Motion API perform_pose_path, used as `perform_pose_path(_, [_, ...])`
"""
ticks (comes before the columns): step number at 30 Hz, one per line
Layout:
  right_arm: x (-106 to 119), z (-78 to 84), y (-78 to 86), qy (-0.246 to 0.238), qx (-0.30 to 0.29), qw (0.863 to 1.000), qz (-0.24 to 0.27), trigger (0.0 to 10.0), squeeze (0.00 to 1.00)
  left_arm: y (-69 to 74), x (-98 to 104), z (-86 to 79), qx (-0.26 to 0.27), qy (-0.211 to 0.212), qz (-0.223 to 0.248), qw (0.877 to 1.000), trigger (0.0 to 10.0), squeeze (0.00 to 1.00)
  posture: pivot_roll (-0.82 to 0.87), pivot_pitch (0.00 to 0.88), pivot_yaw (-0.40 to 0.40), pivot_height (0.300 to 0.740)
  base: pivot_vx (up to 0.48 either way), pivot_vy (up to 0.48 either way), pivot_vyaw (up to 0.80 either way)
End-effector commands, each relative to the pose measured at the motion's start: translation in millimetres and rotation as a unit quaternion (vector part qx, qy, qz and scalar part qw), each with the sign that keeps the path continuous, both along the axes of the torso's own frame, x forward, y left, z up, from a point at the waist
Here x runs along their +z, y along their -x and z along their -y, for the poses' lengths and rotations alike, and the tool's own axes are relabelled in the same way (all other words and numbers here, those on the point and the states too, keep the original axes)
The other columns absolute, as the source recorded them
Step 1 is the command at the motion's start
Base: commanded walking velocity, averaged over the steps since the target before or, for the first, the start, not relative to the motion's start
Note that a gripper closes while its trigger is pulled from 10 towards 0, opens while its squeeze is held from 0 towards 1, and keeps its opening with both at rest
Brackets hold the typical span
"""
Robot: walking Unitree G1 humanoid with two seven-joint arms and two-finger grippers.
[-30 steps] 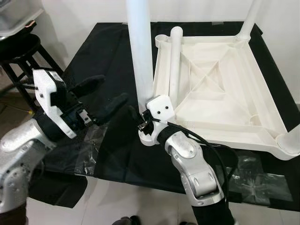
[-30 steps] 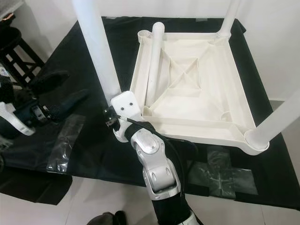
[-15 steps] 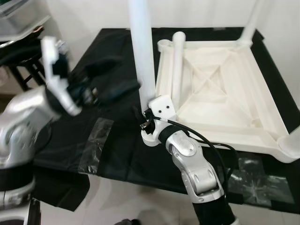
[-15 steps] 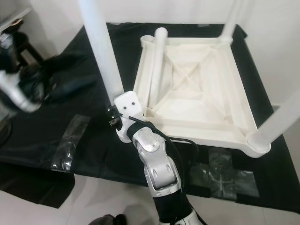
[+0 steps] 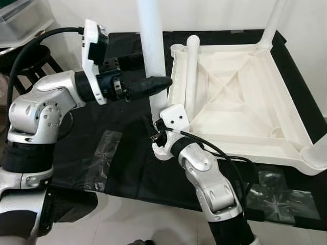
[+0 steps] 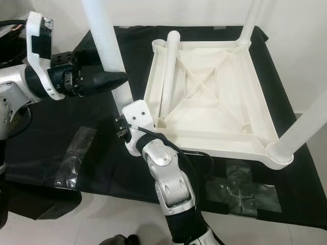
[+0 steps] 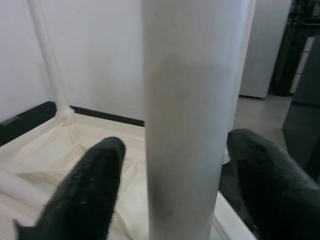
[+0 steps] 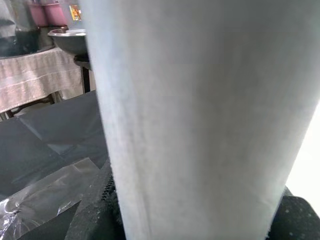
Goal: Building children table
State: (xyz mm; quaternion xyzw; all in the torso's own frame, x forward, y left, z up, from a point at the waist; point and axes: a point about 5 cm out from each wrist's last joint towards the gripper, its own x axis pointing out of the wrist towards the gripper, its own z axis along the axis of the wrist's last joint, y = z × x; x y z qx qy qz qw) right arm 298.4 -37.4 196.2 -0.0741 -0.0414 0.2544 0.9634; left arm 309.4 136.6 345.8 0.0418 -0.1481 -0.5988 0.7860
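My right gripper [image 5: 159, 133] clamps the upright leg [image 5: 153, 51] low; my left gripper [image 7: 182, 180], fingers spread, straddles it higher.

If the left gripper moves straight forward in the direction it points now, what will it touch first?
Most likely the upright white table leg. The left gripper has its open fingers on either side of that leg, so the leg would meet the gripper between them. How much gap remains is unclear.

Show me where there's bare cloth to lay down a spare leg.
The black cloth between the upside-down tabletop and the stool is free, apart from a clear plastic wrapper. It is crowded at the tabletop's near-left corner: the right hand grips the upright leg low, and the left hand straddles it higher.
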Motion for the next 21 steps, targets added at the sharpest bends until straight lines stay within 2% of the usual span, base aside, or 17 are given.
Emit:
perform_pose_path(1, [-21, 1.3, -0.6, 0.009, -0.006, 0.999, -0.052, 10.0, 0.0, 0.7, 1, 1.8, -0.012, -0.005, 0.0, 1.0, 0.0, 0.0, -0.03, 0.149, 0.091, 0.74, 0.0, 0.0, 0.0])
perform_pose_path(6, [-12, 2.9, -6.8, -0.006, 0.008, 0.999, -0.04, 10.0, 0.0, 0.2, 3, 1.7, -0.029, -0.01, -0.002, 1.0, 0.0, 0.0, -0.03, 0.147, 0.091, 0.74, 0.0, 0.0, 0.0])
perform_pose_path(8, [1, 7.9, -13.6, -0.021, 0.034, 0.999, -0.018, 10.0, 0.0, 0.2, 2, 0.9, -0.033, -0.016, -0.002, 0.999, 0.0, 0.0, -0.03, 0.146, 0.094, 0.74, 0.0, 0.0, 0.0])
perform_pose_path(10, [1, 7.9, -13.6, -0.021, 0.034, 0.999, -0.018, 10.0, 0.0, 0.2, 2, 0.9, -0.033, -0.016, -0.002, 0.999, 0.0, 0.0, -0.03, 0.146, 0.094, 0.74, 0.0, 0.0, 0.0])
perform_pose_path(11, [14, 13.8, -19.1, -0.032, 0.053, 0.998, 0.008, 10.0, 0.0, 0.5, 1, 0.5, -0.034, -0.019, -0.002, 0.999, 0.0, 0.0, -0.03, 0.145, 0.091, 0.74, 0.0, 0.0, 0.0])
perform_pose_path(12, [14, 13.8, -19.1, -0.032, 0.053, 0.998, 0.008, 10.0, 0.0, 0.5, 1, 0.5, -0.034, -0.019, -0.002, 0.999, 0.0, 0.0, -0.03, 0.145, 0.091, 0.74, 0.0, 0.0, 0.0])
perform_pose_path(13, [28, 21.6, -25.2, -0.049, 0.08, 0.995, 0.027, 10.0, 1.0, 1.2, 1, 0.0, -0.035, -0.021, -0.002, 0.999, 0.0, 0.0, -0.03, 0.145, 0.091, 0.74, 0.0, 0.0, 0.0])
perform_pose_path(16, [62, 42.1, -36.8, -0.072, 0.154, 0.983, 0.072, 10.0, 1.0, 1.9, 1, -0.4, -0.039, -0.024, -0.001, 0.999, 0.0, 0.0, -0.03, 0.145, 0.092, 0.74, 0.0, 0.0, 0.0])
perform_pose_path(18, [77, 51.8, -39.0, -0.062, 0.206, 0.973, 0.088, 10.0, 1.0, 2.9, 1, 0.0, -0.043, -0.025, -0.002, 0.999, 0.0, 0.0, -0.03, 0.147, 0.092, 0.74, 0.0, 0.0, 0.0])
perform_pose_path(20, [87, 60.2, -39.7, -0.026, 0.259, 0.96, 0.105, 10.0, 1.0, 4.6, 0, 1.5, -0.05, -0.027, -0.003, 0.998, 0.0, 0.0, -0.03, 0.147, 0.092, 0.74, 0.0, 0.0, 0.0])
perform_pose_path(21, [89, 62.8, -39.0, 0.001, 0.296, 0.949, 0.11, 10.0, 1.0, 5.1, 0, 2.2, -0.053, -0.029, -0.003, 0.998, 0.0, 0.0, -0.03, 0.147, 0.097, 0.74, 0.0, 0.0, 0.0])
